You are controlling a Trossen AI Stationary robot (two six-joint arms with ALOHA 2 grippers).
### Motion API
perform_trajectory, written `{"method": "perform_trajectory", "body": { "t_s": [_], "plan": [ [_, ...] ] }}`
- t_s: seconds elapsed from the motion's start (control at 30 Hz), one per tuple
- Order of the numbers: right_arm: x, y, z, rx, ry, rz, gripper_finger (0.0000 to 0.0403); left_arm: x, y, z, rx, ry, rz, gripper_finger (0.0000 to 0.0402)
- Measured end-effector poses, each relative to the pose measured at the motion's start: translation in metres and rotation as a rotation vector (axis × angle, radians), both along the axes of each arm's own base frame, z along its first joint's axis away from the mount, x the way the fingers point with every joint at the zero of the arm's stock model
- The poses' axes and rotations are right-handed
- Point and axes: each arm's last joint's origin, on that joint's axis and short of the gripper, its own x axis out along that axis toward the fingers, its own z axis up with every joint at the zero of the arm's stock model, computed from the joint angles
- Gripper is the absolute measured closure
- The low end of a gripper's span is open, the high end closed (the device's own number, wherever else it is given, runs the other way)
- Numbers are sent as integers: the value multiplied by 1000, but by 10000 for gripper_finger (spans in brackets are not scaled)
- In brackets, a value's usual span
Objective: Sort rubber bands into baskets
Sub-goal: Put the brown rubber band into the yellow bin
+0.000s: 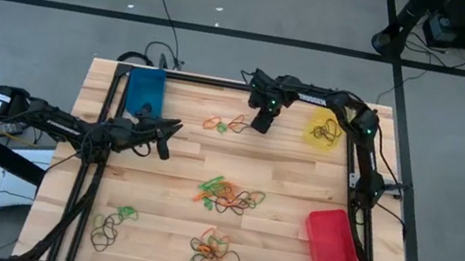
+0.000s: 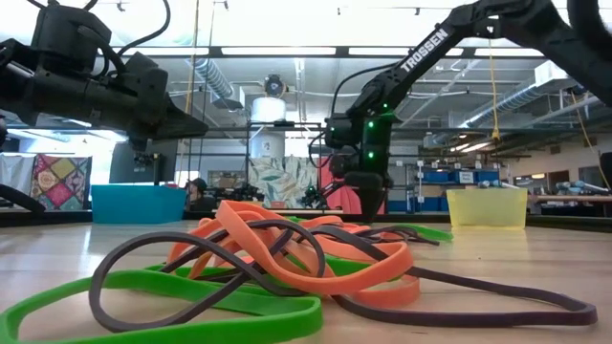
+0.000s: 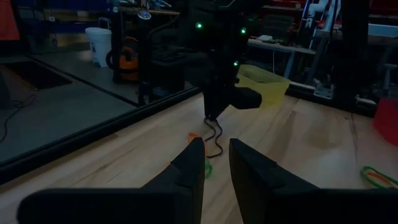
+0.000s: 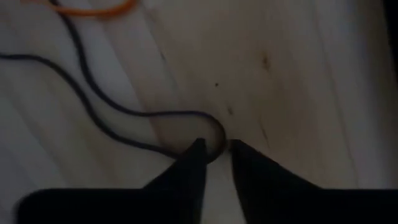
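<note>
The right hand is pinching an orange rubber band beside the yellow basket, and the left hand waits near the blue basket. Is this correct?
Not quite: the right wrist view shows the right hand pinching a dark rubber band, not an orange one. The rest holds: yellow basket nearby, left hand near the blue basket.

The table [image 1: 292, 175] is a pale butcher-block top of lengthwise wooden strips, edged with a dark metal frame. Taking the high view as a clock face, the blue basket [image 1: 144, 91] sits at about ten o'clock, the yellow basket [image 1: 323, 129] at about two, and the red basket [image 1: 331, 240] near four. Rubber bands lie in loose clusters of orange, green and dark loops: one tangle [image 1: 227, 196] at the centre, one [image 1: 211, 250] at six, one [image 1: 112, 225] toward seven, and a smaller group [image 1: 226, 125] at twelve.
</note>
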Motion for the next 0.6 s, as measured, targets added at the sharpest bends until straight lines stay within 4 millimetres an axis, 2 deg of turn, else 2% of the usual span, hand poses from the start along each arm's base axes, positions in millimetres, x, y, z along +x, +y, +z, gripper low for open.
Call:
{"method": "perform_trajectory", "body": {
  "t_s": [0.1, 0.23, 0.33, 0.6],
  "plan": [
    [0, 1, 0, 14, -3, 33, 390, 0, 0, 0, 5, 3, 0, 323],
    [1, 5, 1, 19, 8, 38, 395, 0, 0, 0, 22, 12, 6, 323],
    [-6, 18, 7, 51, 90, 54, 397, 0, 0, 0, 22, 12, 6, 323],
    [-19, 44, 69, 4, 84, 59, 400, 0, 0, 0, 23, 14, 7, 323]
  ]
}}
